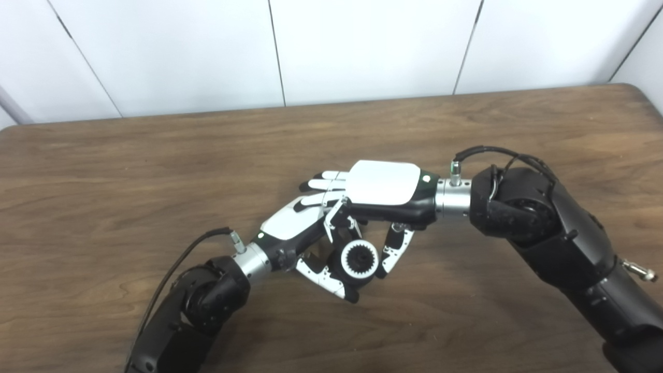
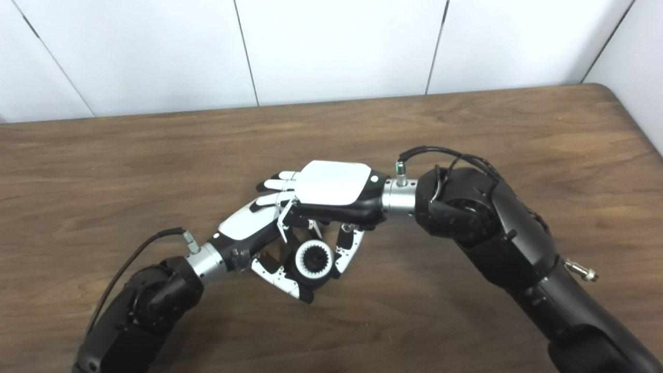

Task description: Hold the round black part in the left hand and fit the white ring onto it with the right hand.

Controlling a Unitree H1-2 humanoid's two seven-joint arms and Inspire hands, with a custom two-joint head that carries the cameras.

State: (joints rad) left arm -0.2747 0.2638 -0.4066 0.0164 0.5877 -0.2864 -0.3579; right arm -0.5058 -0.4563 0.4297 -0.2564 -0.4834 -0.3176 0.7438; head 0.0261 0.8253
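**Both hands closed around the ringed black part above the table**

Nearest the camera, the black forearms are seen entering from the bottom edge, one at each side. Between them, the round black toothed part point(image 1: 361, 257) is held just above the brown wood-grain table point(image 1: 129, 171), at the centre of the scene. The flat white ring point(image 1: 345, 260) is seen encircling that part, its white band surrounding the dark toothed middle; whether it is fully seated cannot be told from either view.

The part is cradled from below and from the left by the left hand point(image 1: 290, 228), whose white-and-black thumb point(image 1: 323, 275) is curled under the ring and touches it. The left hand is thus closed on the part.

The right hand point(image 2: 331, 194) is laid palm-down over the left, its white back plate facing the camera. Three of its fingers are stretched out over the left hand, and one fingertip point(image 2: 347, 254) is pressed against the ring's right edge. The fingers of the two hands overlap above the part, so the upper contact is hidden.
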